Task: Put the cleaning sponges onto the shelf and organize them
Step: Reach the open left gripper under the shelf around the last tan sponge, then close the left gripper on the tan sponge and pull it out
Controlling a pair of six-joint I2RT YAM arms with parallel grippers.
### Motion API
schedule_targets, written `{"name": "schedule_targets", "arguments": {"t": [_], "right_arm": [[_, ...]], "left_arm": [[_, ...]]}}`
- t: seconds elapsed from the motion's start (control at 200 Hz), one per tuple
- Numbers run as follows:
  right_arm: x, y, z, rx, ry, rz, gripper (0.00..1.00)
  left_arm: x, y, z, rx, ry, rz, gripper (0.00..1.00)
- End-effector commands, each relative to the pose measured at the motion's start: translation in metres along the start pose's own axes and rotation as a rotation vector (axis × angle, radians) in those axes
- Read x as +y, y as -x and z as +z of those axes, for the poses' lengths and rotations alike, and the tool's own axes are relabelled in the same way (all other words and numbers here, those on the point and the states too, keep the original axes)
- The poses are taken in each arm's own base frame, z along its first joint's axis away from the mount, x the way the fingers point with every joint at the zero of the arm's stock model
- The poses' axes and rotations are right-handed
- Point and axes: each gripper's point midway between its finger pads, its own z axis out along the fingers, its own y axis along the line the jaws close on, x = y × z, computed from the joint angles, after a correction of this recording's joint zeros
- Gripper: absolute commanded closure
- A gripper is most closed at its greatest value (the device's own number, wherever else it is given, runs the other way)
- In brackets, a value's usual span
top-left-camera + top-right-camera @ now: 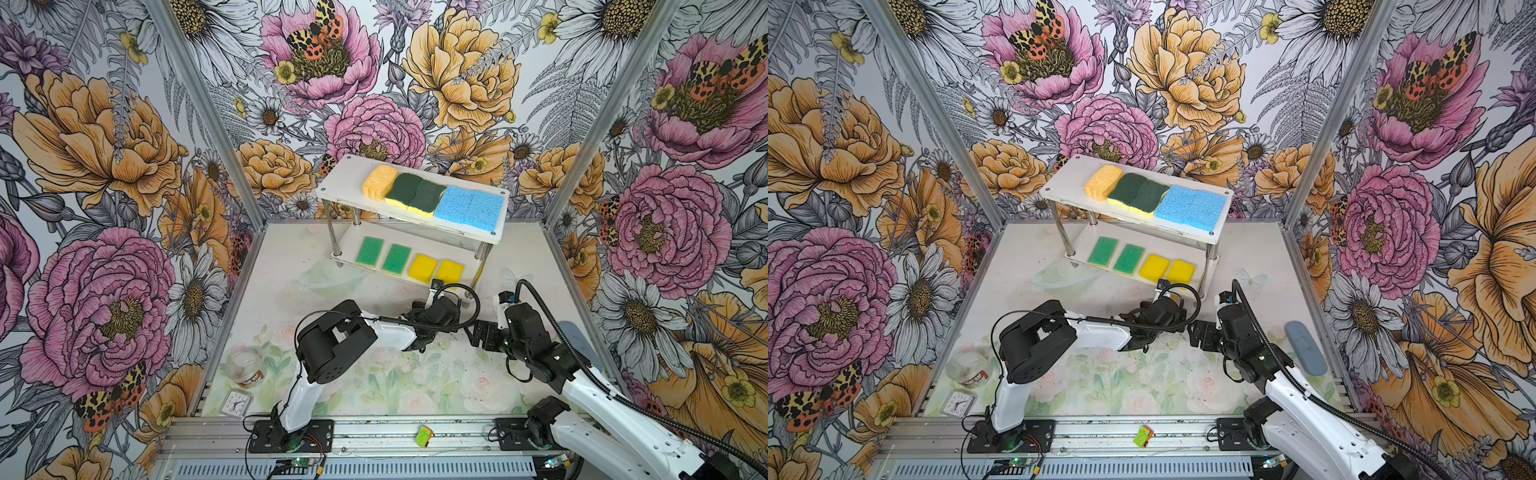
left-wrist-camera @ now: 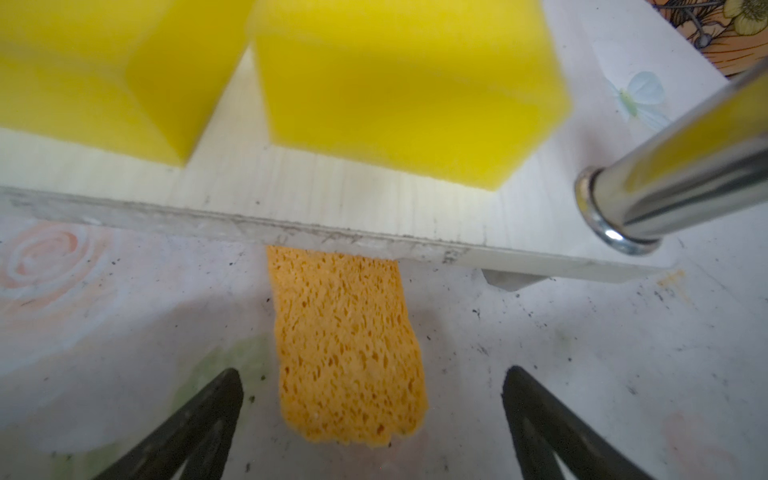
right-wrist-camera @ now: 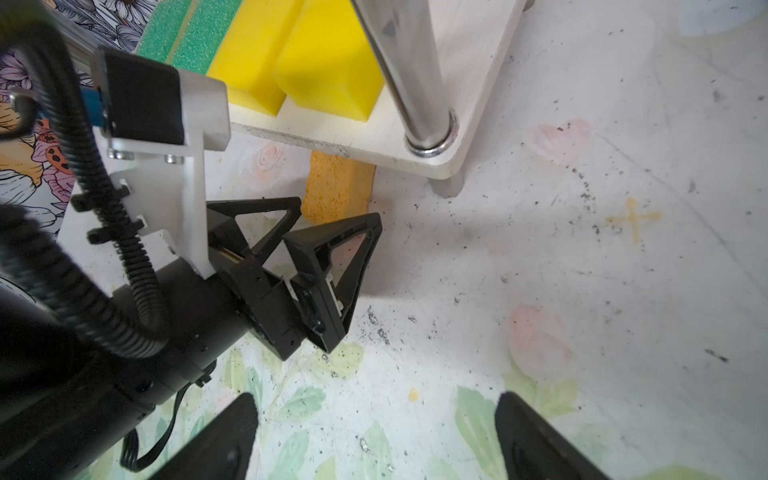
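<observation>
Orange loose sponge (image 2: 349, 353): it lies flat on the table (image 2: 582, 374). Its far end is tucked under the lower board (image 2: 232, 187) of the shelf (image 1: 1067, 183).
Top board (image 1: 336, 185), left to right: one orange sponge (image 1: 379, 182), two dark green wavy sponges (image 1: 415, 193), two blue sponges (image 1: 469, 205). Bare board shows left of the orange one.
Lower board, left to right: two green-topped sponges (image 1: 382, 254), then two yellow sponges (image 1: 436, 270).
Left gripper (image 2: 374, 374): wide open and holding nothing. It is low near the table, with one finger off each long side of the loose sponge's near end. It does not touch the sponge.
Which way it lies: the loose sponge points straight away from the left gripper, with its long side running toward the shelf. A squeeze would go across the short way.
Nearer arm: the left one.
Right gripper (image 3: 376, 399): open too, and empty. It is close by the left gripper, on its right.
Tight spots: the board edge hangs over the sponge's far end. A shiny metal post (image 2: 673, 166) stands near on the right, and the right gripper is close.
Open room: bare table lies on the robot's side of the sponge. I think pulling back first, then lifting, is safest.
Left to do: I think only this one sponge, likely beside its orange twin.
</observation>
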Motion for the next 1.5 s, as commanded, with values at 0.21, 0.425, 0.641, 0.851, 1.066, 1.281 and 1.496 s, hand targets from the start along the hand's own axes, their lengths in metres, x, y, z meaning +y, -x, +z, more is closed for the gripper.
{"name": "schedule_targets", "arguments": {"t": [0.21,0.425,0.641,0.851,1.066,1.281,1.496], "right_arm": [[-0.004,0.001,0.0,-0.006,-0.015,-0.005,0.08],[-0.004,0.001,0.001,0.002,-0.021,-0.003,0.08],[-0.005,0.0,0.001,0.001,-0.022,-0.003,0.08],[-0.006,0.0,0.001,-0.003,-0.021,-0.001,0.08],[-0.006,0.001,0.001,-0.006,-0.024,0.001,0.08],[-0.007,0.0,0.001,-0.007,-0.026,-0.002,0.08],[-0.007,0.0,-0.001,-0.011,-0.021,-0.004,0.08]], "left_arm": [[0.0,0.004,0.009,-0.008,0.009,0.008,0.01],[0.0,0.001,0.013,0.013,-0.011,0.0,0.01],[-0.001,0.001,0.013,0.012,-0.017,0.001,0.06],[-0.003,0.0,0.013,0.014,-0.019,0.006,0.14],[0.0,0.0,0.015,0.018,-0.013,-0.001,0.3],[0.002,0.0,0.018,0.028,-0.017,-0.012,0.51],[0.006,0.0,0.009,0.025,-0.015,-0.014,0.53]]}}
